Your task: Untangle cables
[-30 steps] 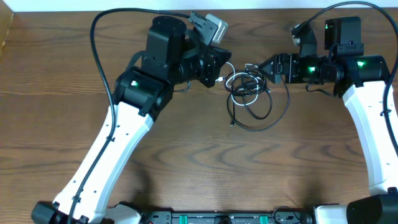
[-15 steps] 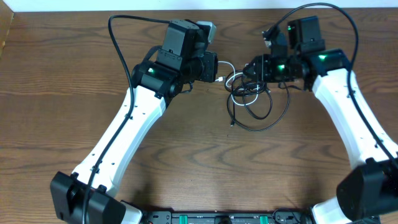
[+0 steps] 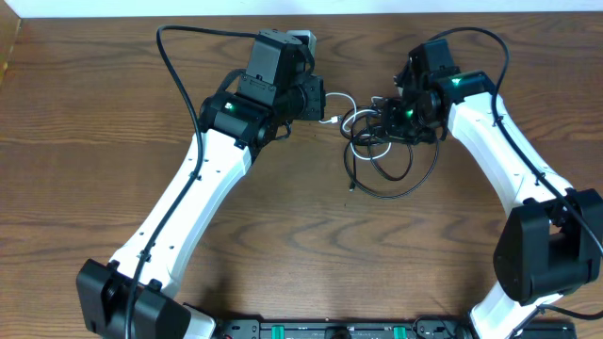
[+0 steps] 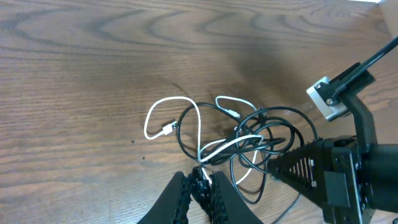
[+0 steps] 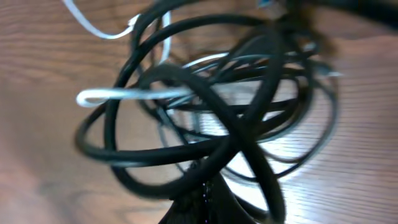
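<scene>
Across the wooden table point(image 3: 85, 113), the right arm point(image 3: 490, 141) is now reaching in over the tangle from the far side, where a second ago it was stretching in from the edge, while the left arm point(image 3: 188, 198) is hardly shifting. We are seeing the cables point(image 3: 377, 141) lying as one loose clump between the two wrists, with a wide black loop trailing toward us. We are judging them light, limp and springy, so slow opposing pulls on single strands near the knot should be serving better than tugging a plug. The left gripper point(image 4: 202, 180) is hovering empty above the white cable point(image 5: 124, 95). The right gripper point(image 5: 205, 193) is clamping tight, apparently on a black cord point(image 5: 229, 142).
</scene>
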